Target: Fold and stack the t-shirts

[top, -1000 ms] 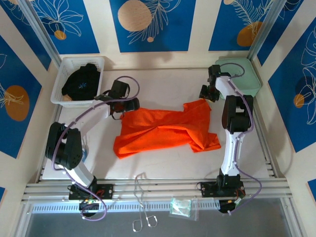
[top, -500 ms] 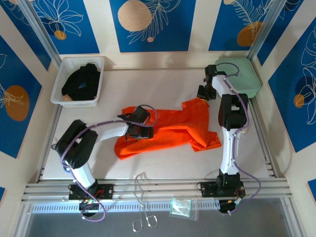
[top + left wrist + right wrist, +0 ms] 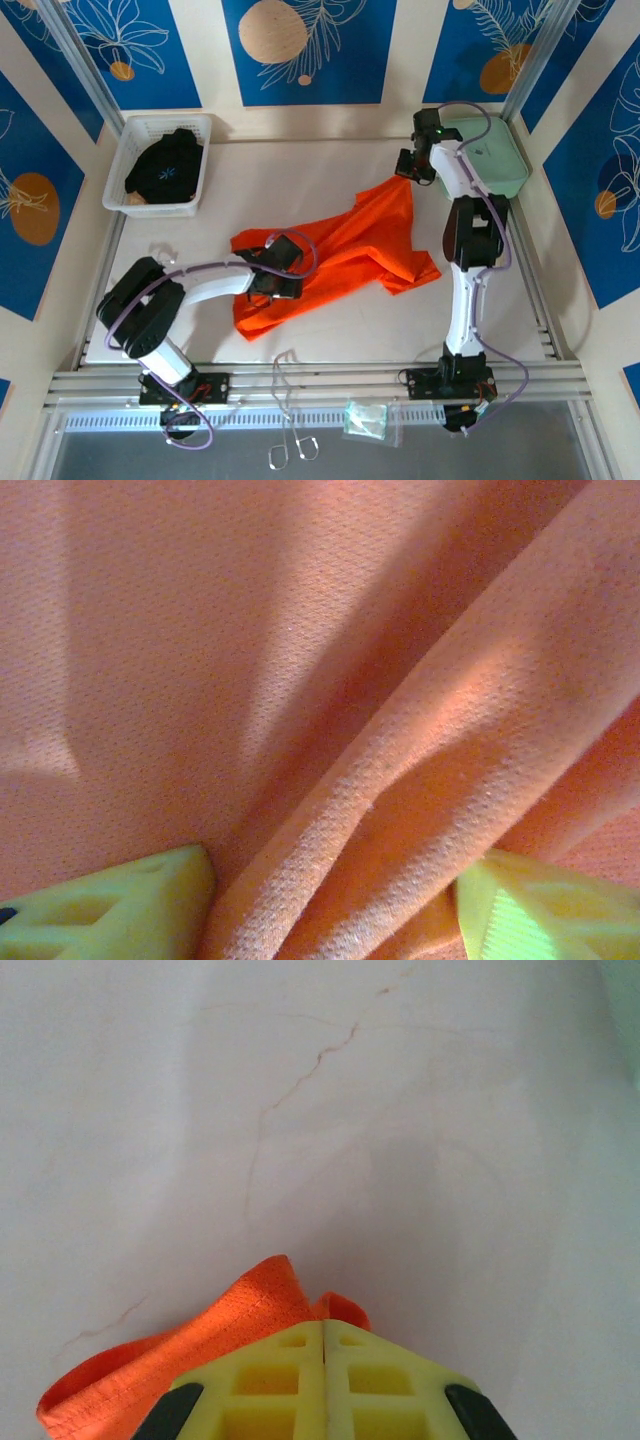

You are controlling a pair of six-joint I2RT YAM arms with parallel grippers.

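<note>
Two slim arms, left arm (image 3: pixel 210 283) and right arm (image 3: pixel 460 310), built of white links between bulky black joint housings. Lilac cable (image 3: pixel 205 264) looped loosely along each, down to black base blocks (image 3: pixel 185 388) with red and dark wiring. Possibly a small green light (image 3: pixel 441 129) on the right wrist housing. Jaws of pale yellow-green plastic, moulded with lattice-like cut-outs, black-cornered at the root in the right wrist view.

Quick headcount on the worktop (image 3: pixel 320 170): two tees, two arms

One orange t-shirt (image 3: pixel 340 250) plus one black garment (image 3: pixel 165 165) makes two tees. There's also one white basket (image 3: pixel 165 120), one mint-green case (image 3: pixel 500 160) and two robot arms, left arm (image 3: pixel 200 280) and right arm (image 3: pixel 465 290), each with two yellow fingers (image 3: pixel 270 1380).
</note>
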